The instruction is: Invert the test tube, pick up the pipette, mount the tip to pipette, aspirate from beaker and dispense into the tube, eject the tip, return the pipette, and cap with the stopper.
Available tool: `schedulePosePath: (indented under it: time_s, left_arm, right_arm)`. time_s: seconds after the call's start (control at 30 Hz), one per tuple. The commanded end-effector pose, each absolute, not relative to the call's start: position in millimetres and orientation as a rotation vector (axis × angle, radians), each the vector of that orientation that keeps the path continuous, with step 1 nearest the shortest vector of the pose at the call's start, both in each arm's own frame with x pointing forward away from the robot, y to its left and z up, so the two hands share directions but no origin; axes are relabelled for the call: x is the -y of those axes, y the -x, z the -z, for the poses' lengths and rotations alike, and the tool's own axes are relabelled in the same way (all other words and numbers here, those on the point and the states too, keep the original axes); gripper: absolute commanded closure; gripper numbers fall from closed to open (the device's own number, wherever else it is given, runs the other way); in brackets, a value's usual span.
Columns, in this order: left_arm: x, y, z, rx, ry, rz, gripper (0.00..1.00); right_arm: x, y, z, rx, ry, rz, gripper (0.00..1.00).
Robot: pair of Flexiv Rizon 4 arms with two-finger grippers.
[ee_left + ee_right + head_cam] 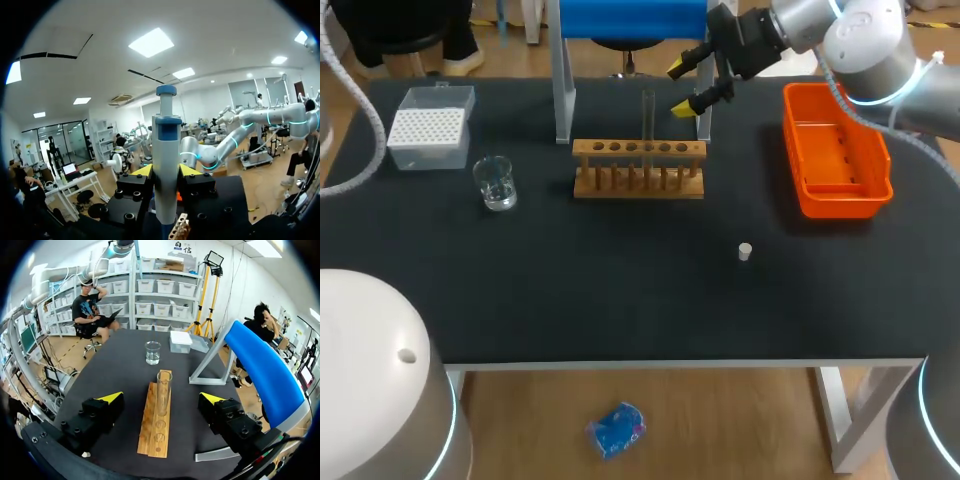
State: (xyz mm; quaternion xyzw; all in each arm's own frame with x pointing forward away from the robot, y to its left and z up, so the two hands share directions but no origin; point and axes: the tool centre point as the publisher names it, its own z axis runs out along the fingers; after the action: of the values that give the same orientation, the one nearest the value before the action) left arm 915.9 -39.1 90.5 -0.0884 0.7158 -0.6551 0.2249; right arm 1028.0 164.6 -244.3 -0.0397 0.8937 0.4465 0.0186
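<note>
The pipette (pixel 166 145) clamped in my left gripper (pixel 166 172) is cut off below the fingertips; its lower end cannot be seen.

I can read no writing, label or number on the pipette (pixel 166 165), the tip box (pixel 430 127) at ten o'clock, the beaker (pixel 496 183) or the rack (pixel 638 168).

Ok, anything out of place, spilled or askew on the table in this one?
Nothing stands out. The test tube stands upright in the wooden rack, the beaker is upright with no spill around it, and the stopper sits alone on the mat, clear of the orange tray.
</note>
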Motion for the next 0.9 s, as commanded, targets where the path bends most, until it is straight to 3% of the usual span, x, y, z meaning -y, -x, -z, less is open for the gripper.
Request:
schedulePosePath:
  time_s: [0.03,0.9]
  left_arm:
    - [72.7,-923.0,-89.8,-1.991,0.224,1.820,1.00]
    - [244.4,-955.7,-48.9,-2.180,-0.019,2.004,1.00]
  right_arm:
    - [-164.0,-1028.5,243.9,-2.778,0.125,-1.384,0.00]
    - [-164.0,-1028.5,243.9,-2.778,0.125,-1.384,0.00]
